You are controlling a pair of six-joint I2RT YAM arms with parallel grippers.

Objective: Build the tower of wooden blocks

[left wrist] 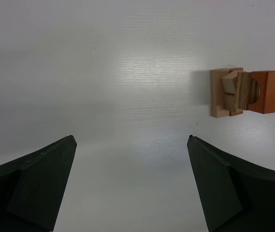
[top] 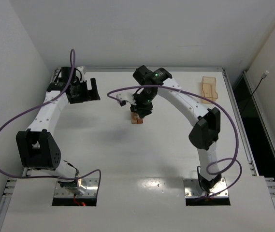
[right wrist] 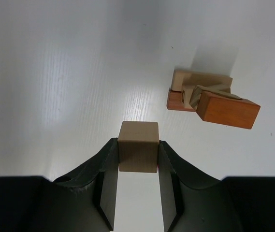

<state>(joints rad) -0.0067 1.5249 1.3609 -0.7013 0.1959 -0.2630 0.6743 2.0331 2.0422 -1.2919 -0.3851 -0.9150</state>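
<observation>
My right gripper [right wrist: 138, 143] is shut on a tan wood cube [right wrist: 138, 145], gripped by its two sides and held above the white table. Beyond it, up and to the right, stands the tower [right wrist: 209, 99]: a pale base piece, tan notched pieces and a reddish-brown block on top. From above, the right gripper [top: 140, 111] hangs just behind the tower [top: 136, 119], and the cube is hidden under the wrist. My left gripper [left wrist: 132, 142] is open over bare table with nothing between its fingers. It sits at the back left [top: 93, 91], with the tower [left wrist: 246, 92] off to its right.
A shallow light-wood tray [top: 209, 88] lies at the back right near the table's edge. Purple cables loop off both arms. A raised rim runs round the white table, and walls close in on the left and back.
</observation>
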